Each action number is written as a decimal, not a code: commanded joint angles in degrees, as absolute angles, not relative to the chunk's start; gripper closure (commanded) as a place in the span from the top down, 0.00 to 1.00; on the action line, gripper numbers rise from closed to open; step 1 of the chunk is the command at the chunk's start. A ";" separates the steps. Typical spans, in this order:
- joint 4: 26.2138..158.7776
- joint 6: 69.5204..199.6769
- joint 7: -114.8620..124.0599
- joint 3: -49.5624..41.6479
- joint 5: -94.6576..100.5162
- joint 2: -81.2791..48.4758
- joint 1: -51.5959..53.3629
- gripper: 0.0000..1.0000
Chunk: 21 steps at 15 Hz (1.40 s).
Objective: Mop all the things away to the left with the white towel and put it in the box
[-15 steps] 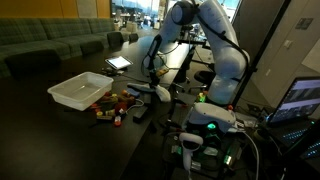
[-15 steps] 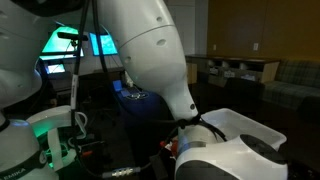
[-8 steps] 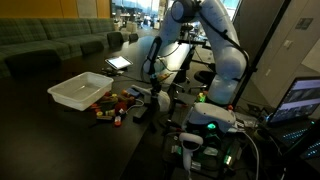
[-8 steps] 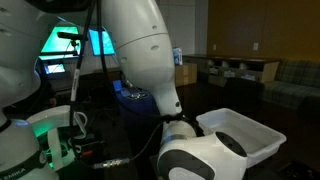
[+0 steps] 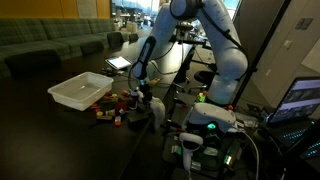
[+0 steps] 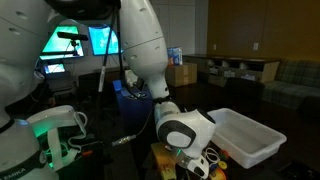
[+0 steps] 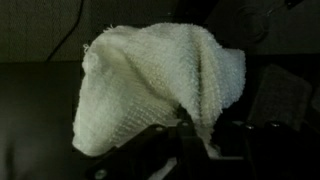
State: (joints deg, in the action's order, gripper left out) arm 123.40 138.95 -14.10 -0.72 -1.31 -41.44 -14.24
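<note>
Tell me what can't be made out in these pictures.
- End effector jaws: wrist view, hidden by the white towel; grip unclear.
- Small items by the white box: exterior view, too small and dim.
- Scene behind the robot arm: exterior view, blocked by it.

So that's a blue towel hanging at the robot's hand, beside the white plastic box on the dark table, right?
Not quite: the towel is white, not blue. The wrist view shows the white cloth towel draped right in front of the camera. The rest holds: in an exterior view the hand is beside the white plastic box on the dark table.
</note>
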 commanded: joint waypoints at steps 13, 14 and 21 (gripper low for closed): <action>113.09 125.18 7.08 7.75 -16.36 -42.66 2.58 0.06; 112.75 126.05 6.44 8.71 -17.06 -42.99 3.21 0.06; 113.52 133.12 1.99 15.36 -20.37 -42.16 5.77 0.06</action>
